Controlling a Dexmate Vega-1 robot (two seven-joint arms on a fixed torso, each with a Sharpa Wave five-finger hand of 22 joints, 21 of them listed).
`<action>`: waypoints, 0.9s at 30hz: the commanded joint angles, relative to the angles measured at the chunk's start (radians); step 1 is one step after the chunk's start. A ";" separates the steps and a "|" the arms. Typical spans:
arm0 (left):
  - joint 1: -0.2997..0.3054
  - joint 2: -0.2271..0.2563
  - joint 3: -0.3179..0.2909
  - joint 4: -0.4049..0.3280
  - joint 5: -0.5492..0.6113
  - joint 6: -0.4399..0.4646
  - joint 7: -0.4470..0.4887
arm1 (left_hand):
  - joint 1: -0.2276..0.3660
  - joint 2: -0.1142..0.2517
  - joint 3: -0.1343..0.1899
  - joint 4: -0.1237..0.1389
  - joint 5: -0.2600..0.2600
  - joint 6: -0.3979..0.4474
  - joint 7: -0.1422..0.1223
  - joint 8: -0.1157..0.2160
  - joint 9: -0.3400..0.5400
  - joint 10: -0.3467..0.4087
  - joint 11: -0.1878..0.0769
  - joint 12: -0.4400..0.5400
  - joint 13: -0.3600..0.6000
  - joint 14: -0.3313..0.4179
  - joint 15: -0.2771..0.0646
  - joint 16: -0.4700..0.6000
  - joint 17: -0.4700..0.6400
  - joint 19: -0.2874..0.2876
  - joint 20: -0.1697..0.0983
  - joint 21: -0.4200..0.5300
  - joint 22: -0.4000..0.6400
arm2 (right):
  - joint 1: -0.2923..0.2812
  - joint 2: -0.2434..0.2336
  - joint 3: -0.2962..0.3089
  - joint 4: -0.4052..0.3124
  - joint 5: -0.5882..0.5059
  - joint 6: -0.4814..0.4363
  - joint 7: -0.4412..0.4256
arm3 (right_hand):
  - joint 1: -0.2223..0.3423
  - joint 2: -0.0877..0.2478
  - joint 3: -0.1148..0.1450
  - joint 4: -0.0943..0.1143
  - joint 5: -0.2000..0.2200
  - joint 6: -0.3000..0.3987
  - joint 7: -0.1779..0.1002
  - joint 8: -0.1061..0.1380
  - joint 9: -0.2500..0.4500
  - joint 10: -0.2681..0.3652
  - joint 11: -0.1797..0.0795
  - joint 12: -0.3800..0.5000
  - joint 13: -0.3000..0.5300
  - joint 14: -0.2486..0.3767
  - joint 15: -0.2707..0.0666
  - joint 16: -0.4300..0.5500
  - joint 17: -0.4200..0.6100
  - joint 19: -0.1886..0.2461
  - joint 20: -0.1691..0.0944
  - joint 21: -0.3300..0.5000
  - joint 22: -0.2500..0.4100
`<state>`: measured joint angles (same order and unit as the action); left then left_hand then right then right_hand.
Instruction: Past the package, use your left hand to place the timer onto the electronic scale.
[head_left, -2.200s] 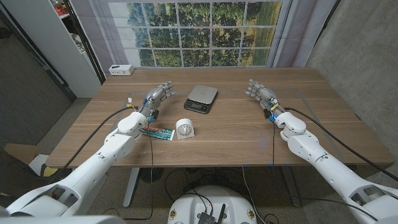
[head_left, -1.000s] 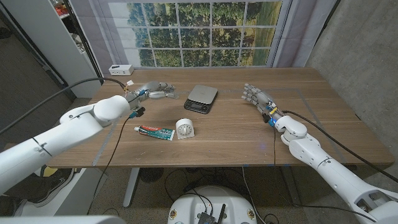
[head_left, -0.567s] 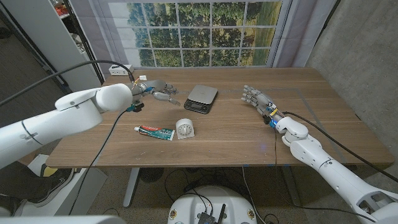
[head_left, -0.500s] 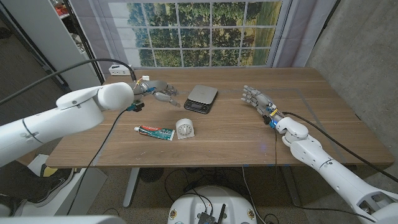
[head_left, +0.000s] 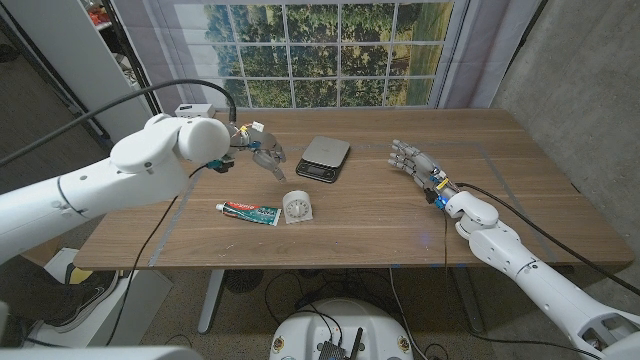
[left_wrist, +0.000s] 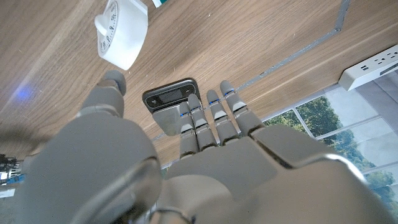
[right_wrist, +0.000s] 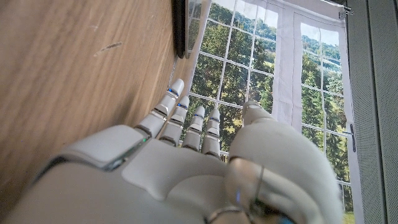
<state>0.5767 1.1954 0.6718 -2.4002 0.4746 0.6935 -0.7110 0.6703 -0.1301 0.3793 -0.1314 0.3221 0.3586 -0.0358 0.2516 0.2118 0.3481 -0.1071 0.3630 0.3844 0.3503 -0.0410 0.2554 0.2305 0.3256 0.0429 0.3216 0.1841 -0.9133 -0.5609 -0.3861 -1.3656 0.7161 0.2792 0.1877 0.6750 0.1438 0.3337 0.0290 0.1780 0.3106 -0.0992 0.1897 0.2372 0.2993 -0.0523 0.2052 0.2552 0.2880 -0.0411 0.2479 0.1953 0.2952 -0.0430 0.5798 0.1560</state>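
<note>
Two hands, both empty with fingers apart: left hand (head_left: 262, 152) raised above the worktop (head_left: 370, 215), beside the electronic scale (head_left: 323, 157); right hand (head_left: 414, 160) farther right. White timer (head_left: 297, 207) stands beside the toothpaste package (head_left: 248, 212).

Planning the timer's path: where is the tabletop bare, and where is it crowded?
Bare wood lies between the grey electronic scale and the right robot hand, and along the near edge. It is crowded where the white round timer adjoins the toothpaste package.
</note>
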 joint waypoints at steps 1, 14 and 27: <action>-0.069 -0.083 0.084 0.005 0.218 -0.014 -0.262 | 0.002 -0.012 -0.010 0.001 0.008 -0.014 -0.005 -0.005 0.004 -0.014 0.004 -0.008 0.006 -0.008 -0.046 0.000 0.003 -0.002 0.009 -0.003 0.006 | -0.003 0.002 0.004 0.012 0.015 0.010 0.023 | -0.004 0.002 0.002 -0.006 -0.001 -0.001 0.004 0.004 0.002 0.006 0.008 0.003 0.003 0.008 -0.091 0.004 0.000 0.010 -0.038 -0.004 0.006; 0.025 -0.132 0.057 0.016 0.291 -0.002 -0.274 | 0.030 0.028 -0.007 0.008 0.023 -0.044 -0.014 -0.019 0.005 -0.021 0.007 -0.017 0.014 0.014 -0.052 0.012 0.009 0.023 -0.008 0.001 0.009 | -0.005 0.020 0.011 0.041 0.034 0.044 0.058 | -0.070 0.002 -0.022 0.028 -0.002 0.013 0.005 0.011 -0.008 0.026 0.016 0.009 -0.002 0.031 -0.091 0.011 0.007 0.021 -0.031 -0.023 0.006; 0.172 -0.131 -0.031 0.031 0.211 -0.014 -0.101 | 0.090 0.078 -0.006 0.001 0.014 -0.011 -0.006 -0.008 0.005 -0.001 0.003 -0.017 0.024 0.030 -0.062 0.027 0.020 0.095 -0.020 0.024 0.010 | -0.019 0.024 0.005 0.034 0.033 0.056 0.067 | -0.078 0.003 -0.020 0.028 0.001 0.023 0.005 0.014 -0.012 0.036 0.016 0.011 -0.004 0.042 -0.093 0.008 0.003 0.025 -0.029 -0.034 0.006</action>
<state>0.6463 1.0720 0.7003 -2.3829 0.7378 0.6906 -0.9278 0.7414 -0.0590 0.3730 -0.1271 0.3437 0.3388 -0.0513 0.2372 0.2115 0.3429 -0.1092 0.3472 0.4029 0.3791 -0.0447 0.2753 0.2443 0.3871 0.0206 0.3315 0.1928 -0.9220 -0.5409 -0.3774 -1.3291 0.7478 0.3248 0.2458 0.6038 0.1488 0.3074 0.0554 0.1780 0.3237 -0.0940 0.1974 0.2227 0.3251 -0.0337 0.2110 0.2506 0.3222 -0.0424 0.2518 0.1979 0.3110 -0.0376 0.5509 0.1609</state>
